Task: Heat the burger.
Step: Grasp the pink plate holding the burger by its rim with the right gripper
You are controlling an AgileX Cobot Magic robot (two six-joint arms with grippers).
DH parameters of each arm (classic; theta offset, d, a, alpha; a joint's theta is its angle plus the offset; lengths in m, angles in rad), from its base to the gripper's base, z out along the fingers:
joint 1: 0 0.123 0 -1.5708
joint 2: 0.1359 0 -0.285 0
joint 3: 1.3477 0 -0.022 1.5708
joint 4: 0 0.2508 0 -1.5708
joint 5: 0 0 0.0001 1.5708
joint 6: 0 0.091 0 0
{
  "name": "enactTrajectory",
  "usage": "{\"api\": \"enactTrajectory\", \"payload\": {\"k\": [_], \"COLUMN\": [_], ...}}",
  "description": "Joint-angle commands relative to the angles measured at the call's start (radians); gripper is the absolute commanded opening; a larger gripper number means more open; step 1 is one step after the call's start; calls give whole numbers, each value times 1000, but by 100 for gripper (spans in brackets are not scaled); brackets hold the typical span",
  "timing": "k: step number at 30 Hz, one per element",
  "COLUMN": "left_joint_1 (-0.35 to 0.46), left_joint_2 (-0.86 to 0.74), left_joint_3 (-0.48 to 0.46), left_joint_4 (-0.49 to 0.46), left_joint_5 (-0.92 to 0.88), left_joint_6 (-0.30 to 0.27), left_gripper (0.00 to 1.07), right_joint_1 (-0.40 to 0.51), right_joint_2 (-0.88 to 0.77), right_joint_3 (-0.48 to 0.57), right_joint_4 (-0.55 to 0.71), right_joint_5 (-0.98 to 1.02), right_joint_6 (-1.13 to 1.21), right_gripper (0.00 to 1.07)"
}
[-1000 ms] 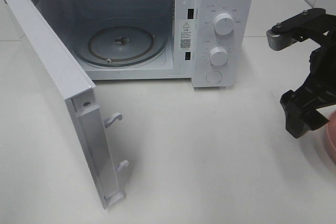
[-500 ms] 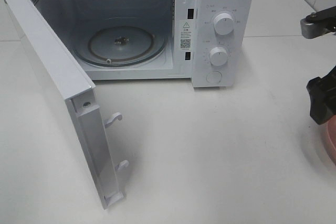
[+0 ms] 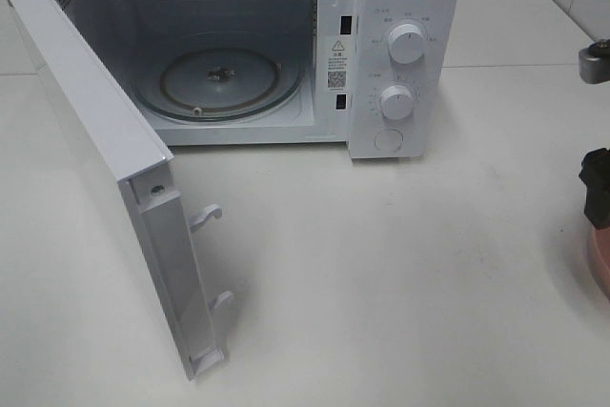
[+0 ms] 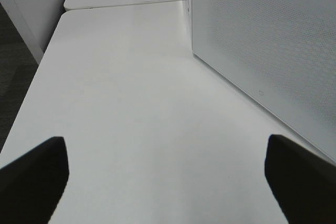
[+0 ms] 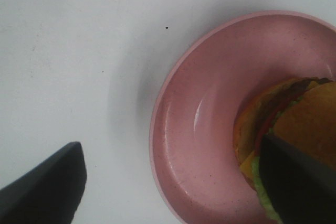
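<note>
Right end effector (image 5: pixel 170 148) spread wide above burger (image 5: pixel 310 114) | left end effector (image 4: pixel 165 141) spread wide | microwave sticker (image 3: pixel 337 60) unreadable

The high camera looks down from the near side across the table (image 3: pixel 381 283) to the microwave (image 3: pixel 405 7) at the far end. The left wrist camera sits low, facing along the table beside the open door (image 4: pixel 262 35). The right wrist camera looks straight down, close, on the plate (image 5: pixel 199 129) holding the burger (image 5: pixel 304 108); the plate's rim shows at the high view's right edge.
</note>
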Motion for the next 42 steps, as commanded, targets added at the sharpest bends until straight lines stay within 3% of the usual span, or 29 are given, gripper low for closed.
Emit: {"api": "enactTrajectory", "payload": {"k": [1, 23, 38, 42], "left_joint_1": [-4, -4, -4, -4], "left_joint_2": [-22, -22, -22, -22], "left_joint_3": [3, 3, 3, 3], "left_joint_4": [-4, -4, -4, -4], "left_joint_5": [-9, -9, -9, -9], "left_joint_6": [-2, -2, -2, -2], "left_gripper": [94, 94, 94, 94], "right_joint_1": [-10, -11, -35, -36], "right_joint_2": [25, 301, 368, 372], "right_joint_3": [17, 18, 50, 51], "right_joint_4": [0, -40, -45, -57], "right_joint_5": [-28, -136, -197, -204], "right_joint_6": [-10, 76, 102, 138], "right_gripper": [85, 80, 75, 68]}}
